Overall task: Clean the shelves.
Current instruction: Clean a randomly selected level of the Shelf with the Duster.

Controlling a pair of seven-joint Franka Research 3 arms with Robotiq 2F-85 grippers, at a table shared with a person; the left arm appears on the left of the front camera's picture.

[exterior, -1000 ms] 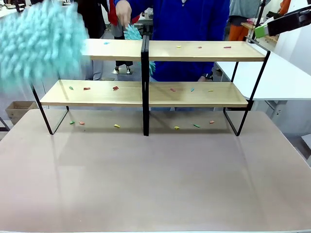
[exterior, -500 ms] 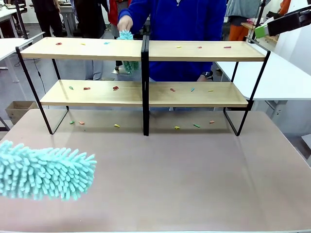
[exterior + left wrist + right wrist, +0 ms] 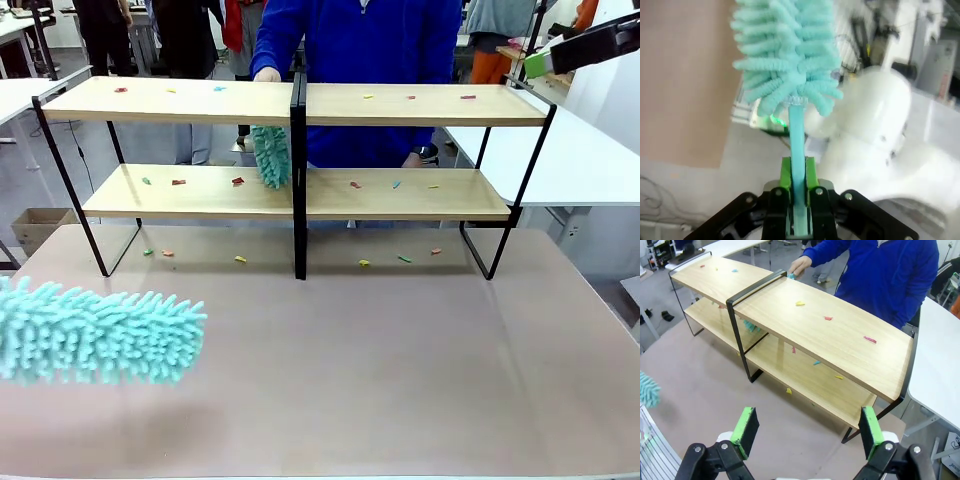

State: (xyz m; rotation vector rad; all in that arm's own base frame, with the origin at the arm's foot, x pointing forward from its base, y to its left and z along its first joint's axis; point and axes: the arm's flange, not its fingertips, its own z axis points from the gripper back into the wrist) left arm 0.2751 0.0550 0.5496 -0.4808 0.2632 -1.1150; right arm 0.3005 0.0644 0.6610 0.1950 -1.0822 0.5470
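Left gripper (image 3: pixel 800 200): pads clamped on the flat handle of a teal duster (image 3: pixel 95 335). The duster's head is low over the near-left of the table (image 3: pixel 380 360), long axis about left-right, tip pointing toward the table's middle.

Shelves (image 3: pixel 400 195) stand on the far half of the table, long axis left-right, nearly table-wide. Coloured scraps (image 3: pixel 238 181) lie on both boards and on the tabletop beneath.

Right gripper (image 3: pixel 803 427): fingers wide apart, empty, high over the shelves' right end.

Far side: person's hand (image 3: pixel 267 74) at the top board, with a second duster (image 3: pixel 271 155) hanging tip-down just left of the central post (image 3: pixel 298 180).
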